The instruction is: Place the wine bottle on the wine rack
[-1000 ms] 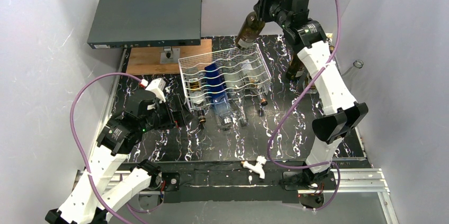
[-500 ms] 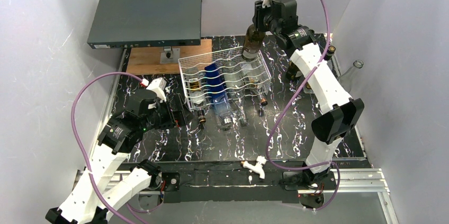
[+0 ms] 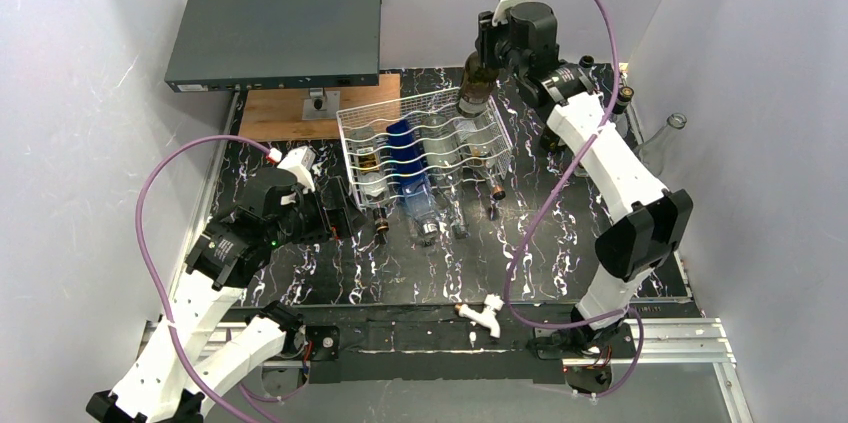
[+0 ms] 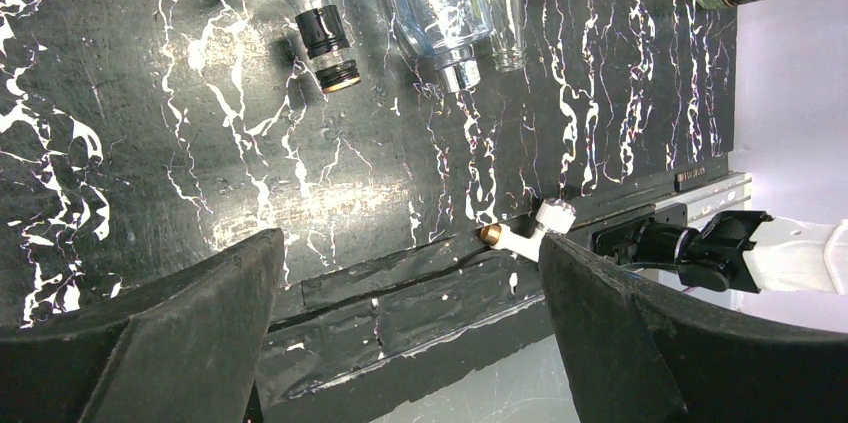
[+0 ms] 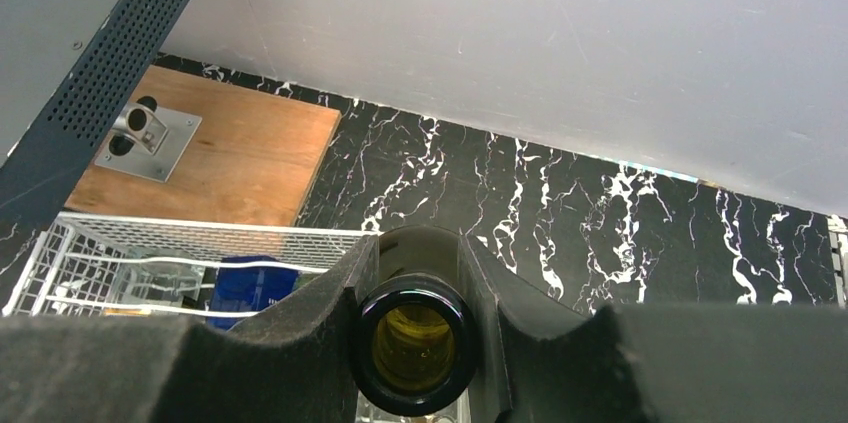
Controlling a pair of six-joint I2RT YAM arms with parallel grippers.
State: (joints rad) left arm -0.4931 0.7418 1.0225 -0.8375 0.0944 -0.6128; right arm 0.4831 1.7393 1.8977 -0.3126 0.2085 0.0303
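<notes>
My right gripper (image 3: 492, 43) is pinching the wine bottle (image 3: 476, 83) by the neck; in the wrist view the open mouth sits between my two pads, looking straight at the lens. The bottle hangs in the upper middle of the overhead frame, base down, over the top right corner of the wine rack (image 3: 350, 143). I cannot tell whether the base already touches the wire.

I judge this brown glass to be heavy, rigid, smooth and breakable. A neck hold leaves most of the weight swinging below my fingers, so it may pivot or slip if I tip it fast. The neck is the only part narrow enough for my jaws, so I would keep the hold there, just under the lip, and lay the body into a slot slowly, letting the wavy wires take the load before I let go. The rack already carries several bottles, a blue bottle (image 3: 405, 158) among them, and glass knocking glass is the risk.

My left gripper (image 4: 408, 243) is spread wide and holds nothing, low at the left of the overhead frame above the marbled table (image 3: 560, 243).

Compared with a second ago, my right wrist has come down and the bottle has gone from a slant to nearly straight up and down in the frame, its base lower and nearer the rack corner. The left arm and the racked bottles look unchanged
</notes>
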